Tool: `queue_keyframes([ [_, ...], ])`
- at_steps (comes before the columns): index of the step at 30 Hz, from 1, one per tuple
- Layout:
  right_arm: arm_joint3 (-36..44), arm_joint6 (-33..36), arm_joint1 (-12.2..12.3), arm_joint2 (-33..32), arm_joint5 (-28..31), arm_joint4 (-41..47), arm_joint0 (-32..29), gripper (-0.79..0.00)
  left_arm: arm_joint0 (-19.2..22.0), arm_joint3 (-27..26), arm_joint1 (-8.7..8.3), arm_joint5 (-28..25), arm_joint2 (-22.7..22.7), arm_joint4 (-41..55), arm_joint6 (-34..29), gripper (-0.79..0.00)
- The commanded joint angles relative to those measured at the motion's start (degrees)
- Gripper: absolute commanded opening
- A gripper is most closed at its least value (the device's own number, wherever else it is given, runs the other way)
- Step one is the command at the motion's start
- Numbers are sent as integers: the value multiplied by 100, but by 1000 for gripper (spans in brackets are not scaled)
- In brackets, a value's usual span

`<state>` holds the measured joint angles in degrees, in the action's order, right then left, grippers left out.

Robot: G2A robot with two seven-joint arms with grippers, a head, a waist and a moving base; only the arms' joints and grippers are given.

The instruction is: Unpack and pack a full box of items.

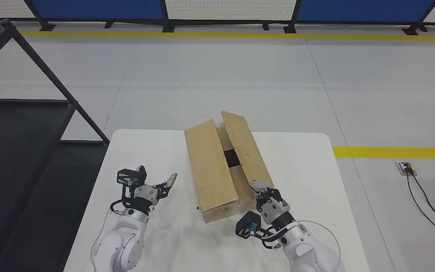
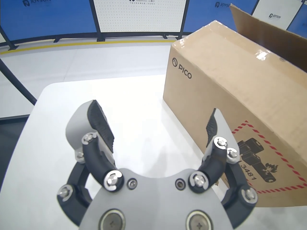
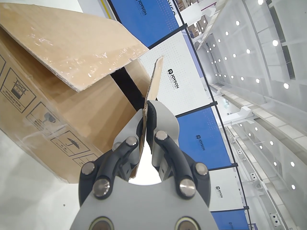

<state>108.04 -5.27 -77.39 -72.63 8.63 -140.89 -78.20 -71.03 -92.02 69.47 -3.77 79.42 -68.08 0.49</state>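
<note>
A brown cardboard box (image 1: 212, 170) stands in the middle of the white table (image 1: 163, 149). Its two long top flaps are parted, with a dark gap between them. My right gripper (image 1: 262, 192) is at the box's near right corner, shut on the edge of the right flap (image 3: 153, 82), which is lifted and stands almost on edge between the pads. The left flap (image 3: 72, 48) lies over the box top. My left gripper (image 2: 153, 123) hovers open over bare table just left of the box (image 2: 230, 92), touching nothing. The contents are hidden.
A black frame (image 1: 47, 88) stands off the table's left side. Free table surface lies left and right of the box. Blue and white partition panels (image 1: 231, 8) line the far floor behind a yellow line.
</note>
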Motion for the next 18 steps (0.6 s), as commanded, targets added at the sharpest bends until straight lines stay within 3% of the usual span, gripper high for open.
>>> queue_keyframes([
  [1,-2,1,0,1,-1,-4,2,-785,1,-1,0,-1,-1,-2,-2,0],
  [9,28,-5,-2,-12,-44,65,-10,-785,-18,-11,-1,-22,-2,-28,-7,0],
  [18,172,-667,88,-400,348,619,-139,-785,-108,101,7,-28,284,375,261,0],
])
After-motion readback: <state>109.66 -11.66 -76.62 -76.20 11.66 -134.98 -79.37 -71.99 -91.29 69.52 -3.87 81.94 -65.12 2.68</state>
